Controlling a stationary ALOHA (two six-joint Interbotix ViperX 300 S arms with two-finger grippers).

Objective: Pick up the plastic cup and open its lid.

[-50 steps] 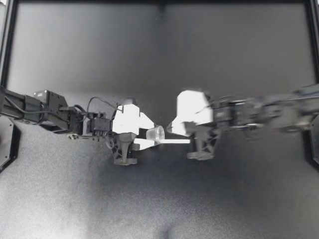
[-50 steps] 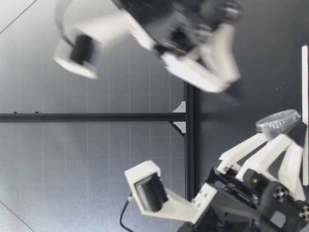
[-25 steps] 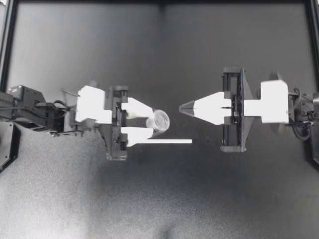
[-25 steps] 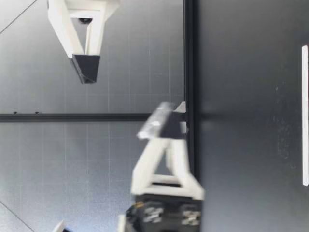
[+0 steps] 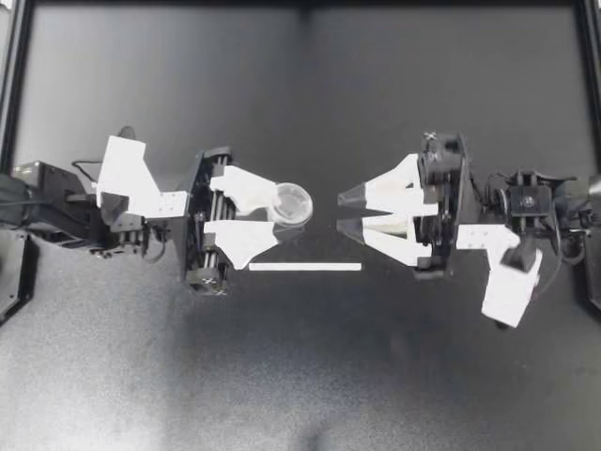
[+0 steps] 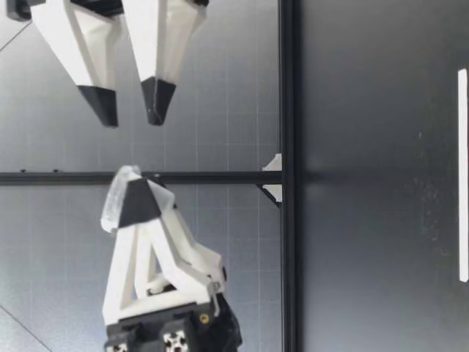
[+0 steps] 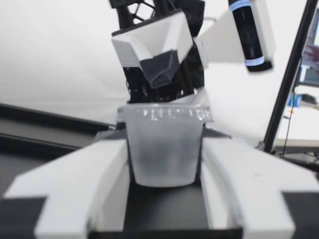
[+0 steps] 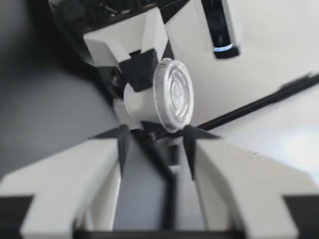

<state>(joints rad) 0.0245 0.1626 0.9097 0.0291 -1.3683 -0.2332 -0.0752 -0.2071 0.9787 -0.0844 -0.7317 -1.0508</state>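
Your left gripper (image 5: 276,215) held the plastic cup (image 7: 164,149) between its fingers, the lid (image 8: 174,95) pointing toward your right gripper (image 5: 349,212) just ahead, not touching. A strip (image 5: 305,267) lay on the table (image 5: 300,376) below, beside both grippers' fingertips.

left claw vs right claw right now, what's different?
The left claw is shut on the plastic cup; the right claw is open and empty. The left claw's fingers stand closer together, spanning the cup; the right claw's tips sit wider apart. Shared: both are up off the table, facing each other across a gap, with the cup's lid on and toward the right claw.
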